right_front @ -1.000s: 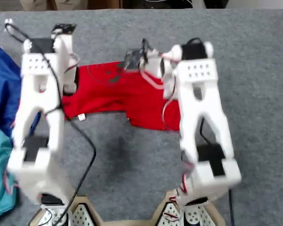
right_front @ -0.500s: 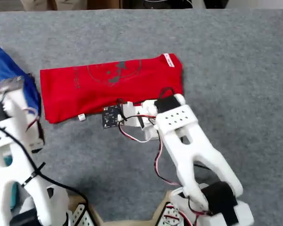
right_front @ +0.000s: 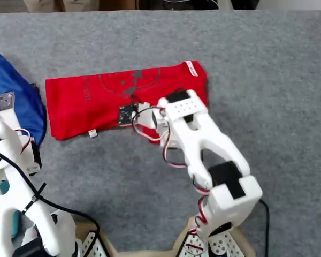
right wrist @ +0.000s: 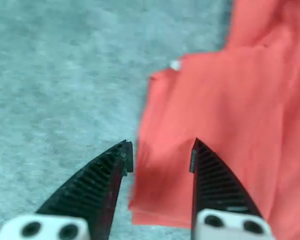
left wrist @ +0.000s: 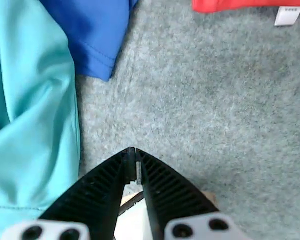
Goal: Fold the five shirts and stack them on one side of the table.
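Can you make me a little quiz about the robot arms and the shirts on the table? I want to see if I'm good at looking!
1. Pick one: the right pincer hangs at the edge of which thing?
A) the red shirt
B) a yellow towel
C) a white sock

2. True or false: the left pincer is wide open.

3. Fill the gap: in the left wrist view, the shirt lying beside the blue shirt is coloured ____.

Key: 1 is A. 2 is false, because it is shut. 3 is teal, so it is the teal shirt.
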